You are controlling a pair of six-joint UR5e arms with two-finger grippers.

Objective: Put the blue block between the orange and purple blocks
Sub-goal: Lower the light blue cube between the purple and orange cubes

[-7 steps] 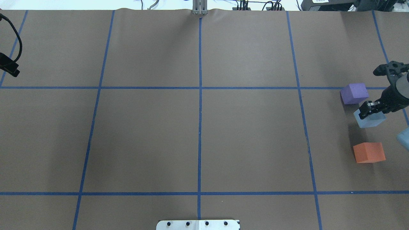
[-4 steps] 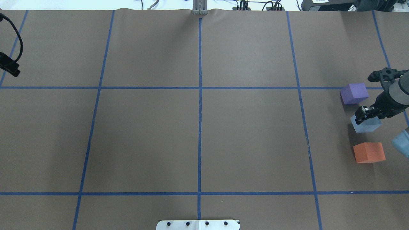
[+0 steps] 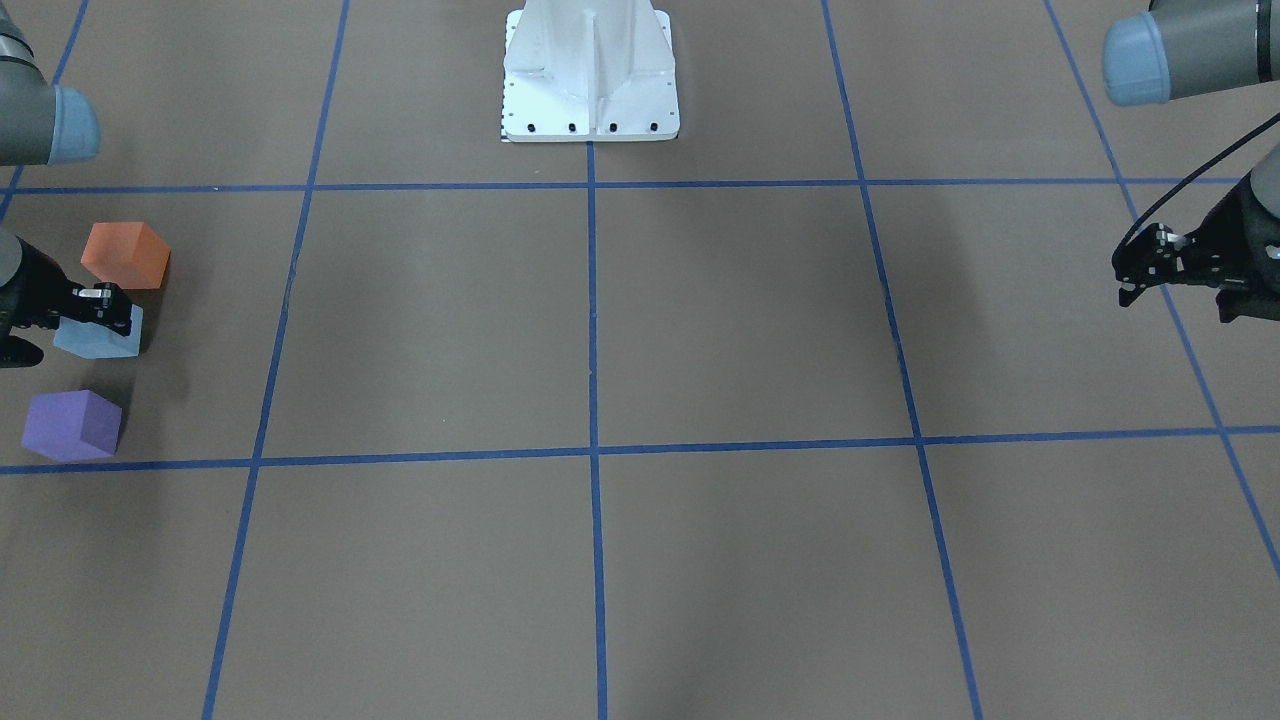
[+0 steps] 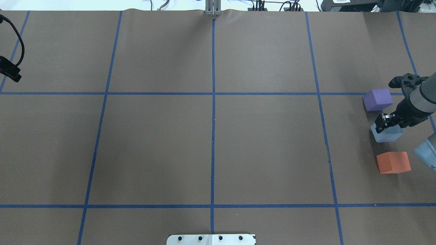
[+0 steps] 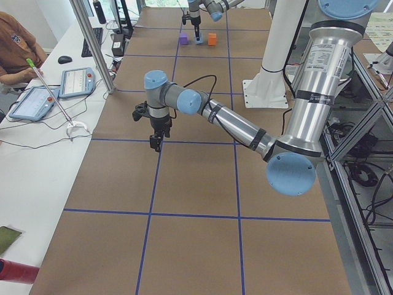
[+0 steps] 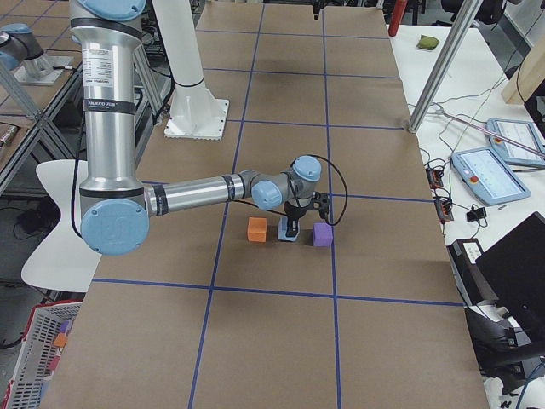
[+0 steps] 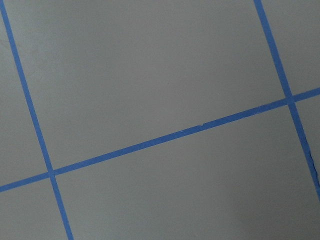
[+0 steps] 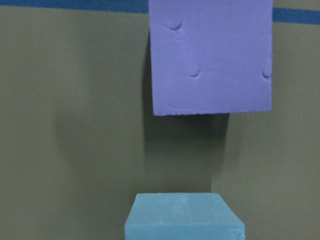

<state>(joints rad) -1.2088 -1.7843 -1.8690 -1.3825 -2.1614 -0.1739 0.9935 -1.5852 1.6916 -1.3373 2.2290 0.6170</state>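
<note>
My right gripper [image 4: 383, 123] is shut on the light blue block [image 4: 387, 135] and holds it from above, low over the table. The block is between the purple block [image 4: 377, 99] and the orange block [image 4: 393, 162], apart from both. The front view shows the same row: orange block [image 3: 125, 255], blue block [image 3: 97, 340], purple block [image 3: 72, 425], with the right gripper [image 3: 102, 303] on the blue one. In the right wrist view the blue block [image 8: 184, 216] is at the bottom and the purple block [image 8: 212, 55] beyond it. My left gripper [image 3: 1135, 272] is open, empty and far away.
The brown table paper carries a grid of blue tape lines [image 4: 213, 102]. The white robot base plate [image 3: 590, 90] stands at the robot's side of the table. The right arm's wrist [image 4: 427, 154] hangs beside the orange block. An operator's desk with tablets [image 5: 55, 92] runs along the table's far side.
My right gripper has carried the blue block a little leftward and nearer to the orange block, into the gap between orange and purple. The left arm has not moved.
</note>
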